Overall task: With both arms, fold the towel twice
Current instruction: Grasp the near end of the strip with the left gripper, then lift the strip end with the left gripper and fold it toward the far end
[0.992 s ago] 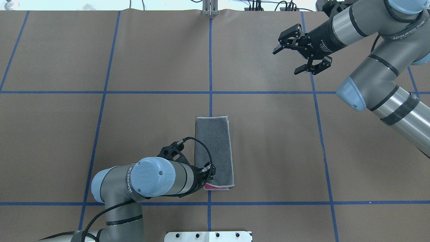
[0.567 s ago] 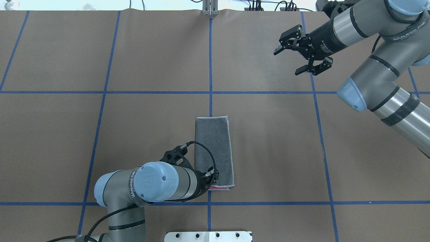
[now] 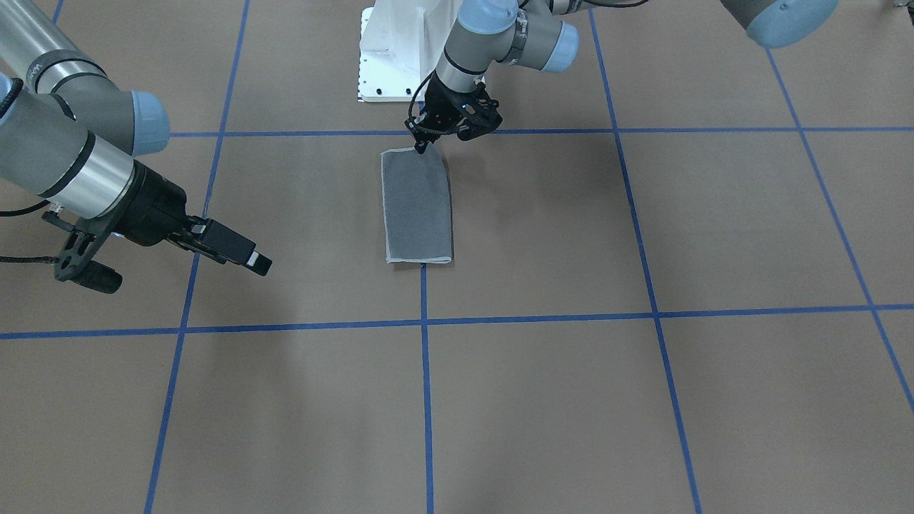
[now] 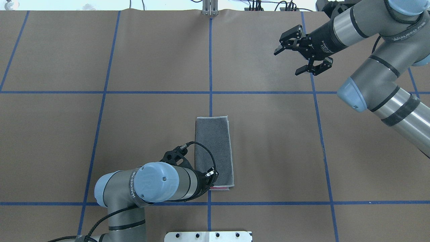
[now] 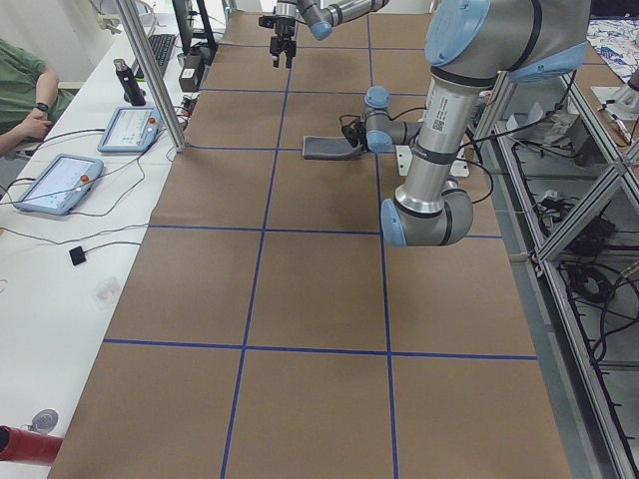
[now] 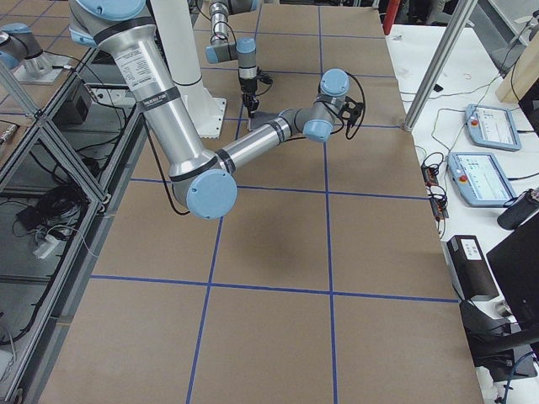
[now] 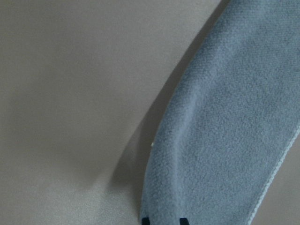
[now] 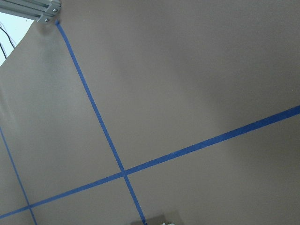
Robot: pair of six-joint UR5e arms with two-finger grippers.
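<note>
Towel (image 4: pixel 214 148) half-folded; left gripper (image 3: pixel 423 145) has slid onto its near corner, closing on it; right gripper (image 4: pixel 287 62) idle, open.

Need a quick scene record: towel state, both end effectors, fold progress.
towel: long folded strip, dark grey face up, flat on the table, pink edge peeking out at the robot-side end
left end effector: at the towel's robot-side corner, still closing on it
right end effector: open, empty, above the table far from the towel
fold progress: one fold looks done, second not yet
</note>
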